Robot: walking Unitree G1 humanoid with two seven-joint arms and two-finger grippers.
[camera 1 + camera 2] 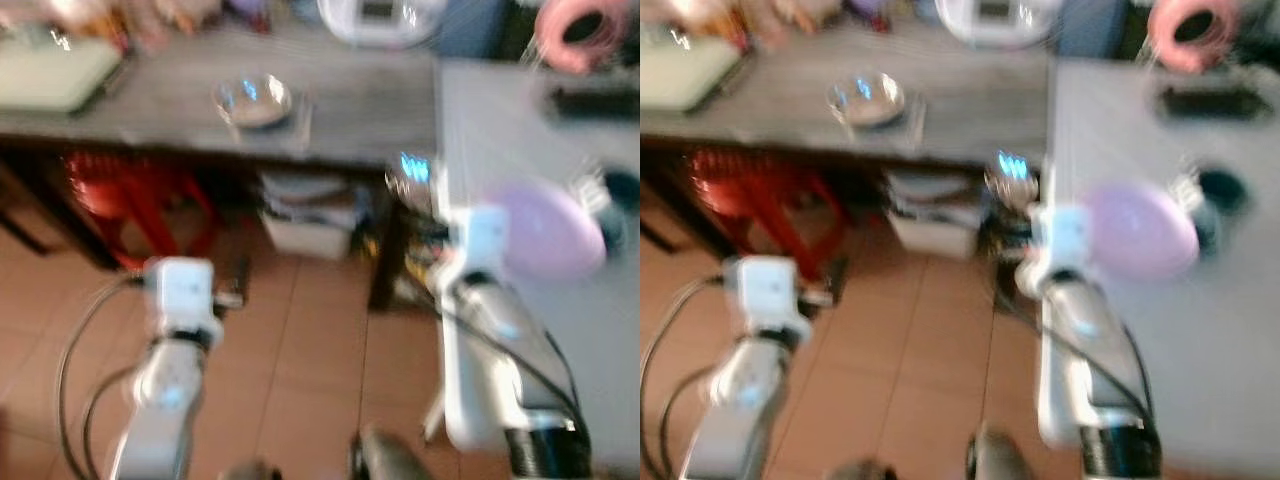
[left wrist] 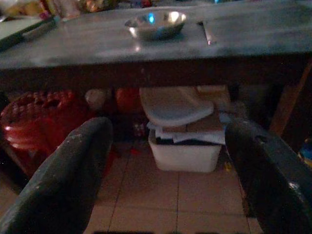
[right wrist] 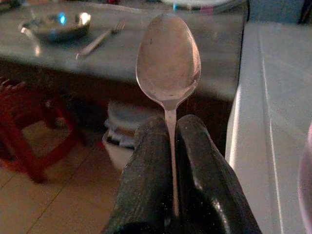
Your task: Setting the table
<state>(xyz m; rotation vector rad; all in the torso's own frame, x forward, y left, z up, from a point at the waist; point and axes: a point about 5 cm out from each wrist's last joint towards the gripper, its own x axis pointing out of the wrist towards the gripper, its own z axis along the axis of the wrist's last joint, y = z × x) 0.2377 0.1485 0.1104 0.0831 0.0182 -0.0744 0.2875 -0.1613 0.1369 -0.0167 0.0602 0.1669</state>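
Right now your right end effector (image 3: 171, 146) is clenched on the handle of a spoon (image 3: 168, 61), its two black fingers (image 3: 144, 165) pinching the thin stem so the bowl stands up ahead of them. In the head views that spoon (image 1: 412, 178) hangs over the gap between the grey worktop (image 1: 340, 110) and the white worktop (image 1: 520, 330) to its right, not yet resting on either. Your left end effector (image 2: 165, 170) is released, fingers wide apart and holding nothing, held a little above table-top height over the tiled floor (image 1: 300, 340) in front of the grey worktop. Out on that worktop you already have a metal bowl (image 2: 156, 23) with a fork (image 3: 100, 38) lying just beside it. So I judge the setting partly laid: bowl and fork are down, and the spoon is left to place. A pink plate (image 1: 552, 232) sits on the white worktop by your right arm; the blur hides more.
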